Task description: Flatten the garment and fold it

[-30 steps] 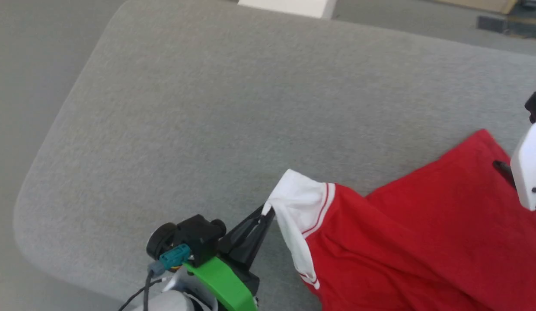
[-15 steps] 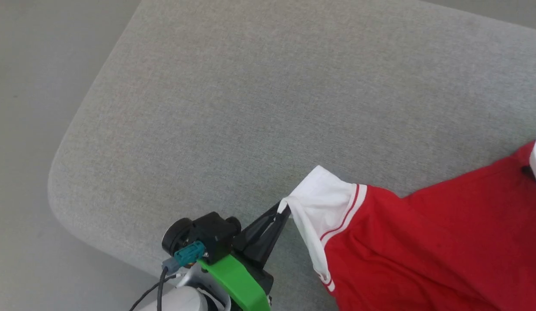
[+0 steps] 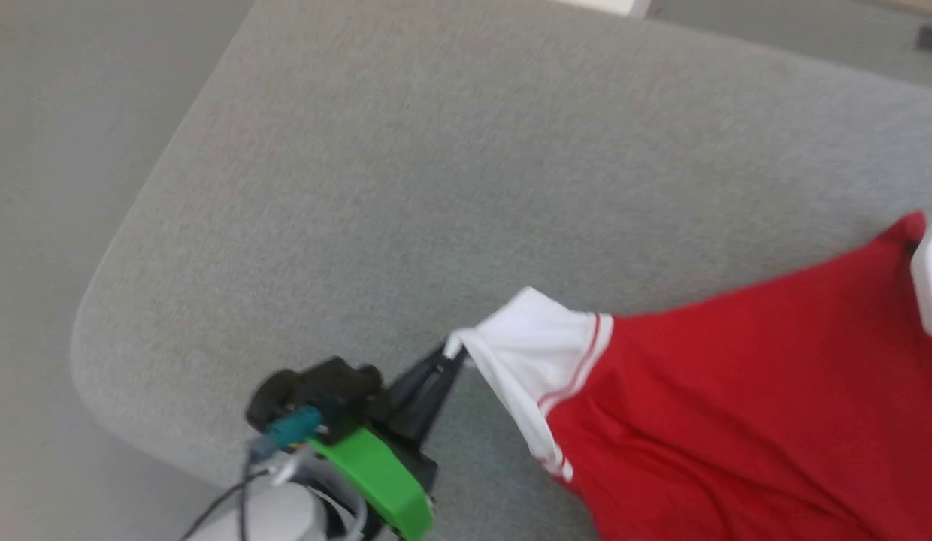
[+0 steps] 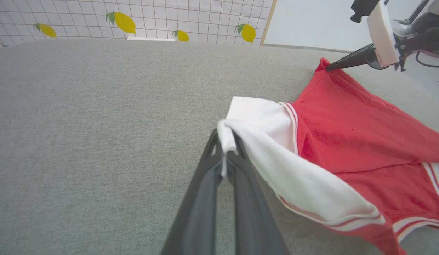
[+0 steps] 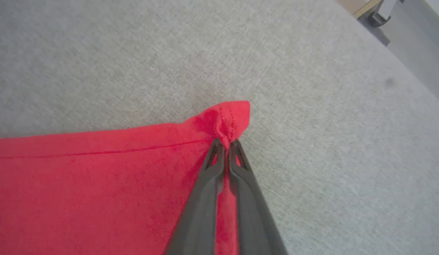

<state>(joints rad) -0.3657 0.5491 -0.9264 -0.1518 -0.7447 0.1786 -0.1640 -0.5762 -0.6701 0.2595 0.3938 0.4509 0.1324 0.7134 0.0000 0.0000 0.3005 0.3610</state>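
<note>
Left tool (image 4: 225, 150) pinching white sleeve edge of garment (image 3: 736, 406), right tool (image 5: 227, 146) clamped on red hem corner, arms spread wide, loads of bare grey surface (image 3: 406, 195) beyond

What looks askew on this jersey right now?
The jersey is not flat on the grey cushion. Its white sleeve is bunched and folded over where the left gripper pinches it, and the red corner puckers in the right gripper. Nothing looks torn or spilled.
</note>
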